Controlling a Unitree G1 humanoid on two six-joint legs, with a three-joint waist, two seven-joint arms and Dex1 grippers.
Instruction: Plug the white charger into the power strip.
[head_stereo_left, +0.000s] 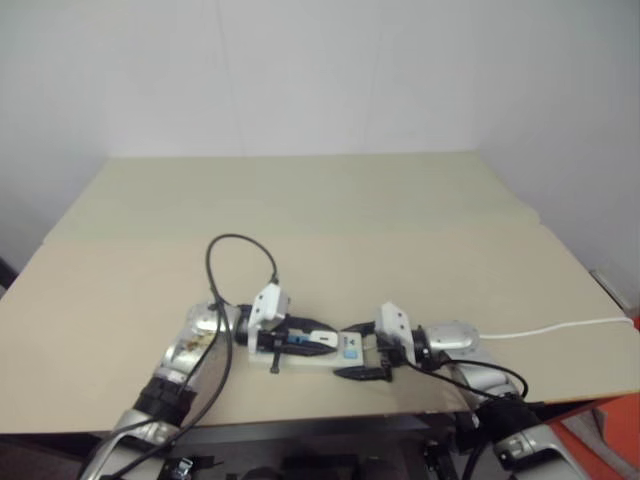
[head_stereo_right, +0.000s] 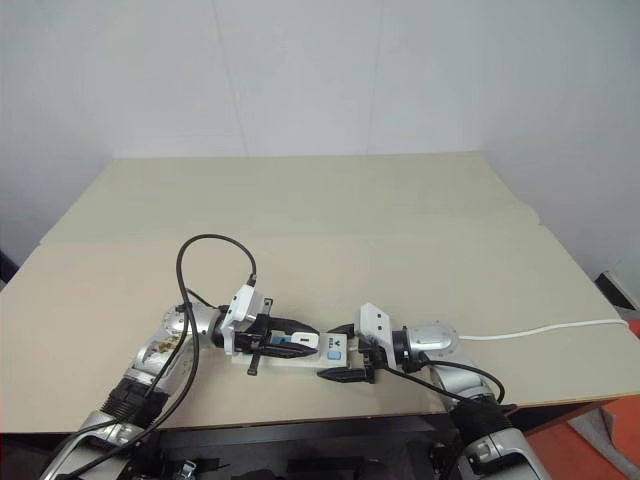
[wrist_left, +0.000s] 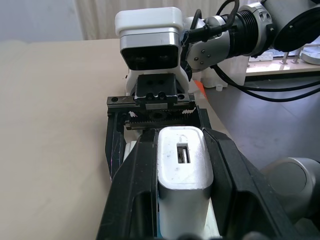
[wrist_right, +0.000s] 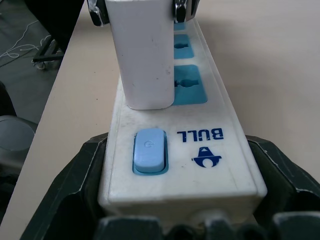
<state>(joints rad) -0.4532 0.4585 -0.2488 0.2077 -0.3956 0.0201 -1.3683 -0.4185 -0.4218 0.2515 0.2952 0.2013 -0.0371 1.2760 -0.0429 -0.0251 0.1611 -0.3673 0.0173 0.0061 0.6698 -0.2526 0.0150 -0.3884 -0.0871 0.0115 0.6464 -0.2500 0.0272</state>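
Now the insertion is done: your left gripper (wrist_left: 182, 165) clamps the white charger (wrist_left: 182, 170) on the power strip (wrist_right: 182, 150), which the right gripper (wrist_right: 182, 220) braces on the table (head_stereo_left: 300, 200). Next, open the left gripper and let go of the charger.

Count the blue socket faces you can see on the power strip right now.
3 on the power strip: one beside the white charger, next to the switch end; two beyond it, the farthest only partly seen. The charger and the left gripper may hide more.
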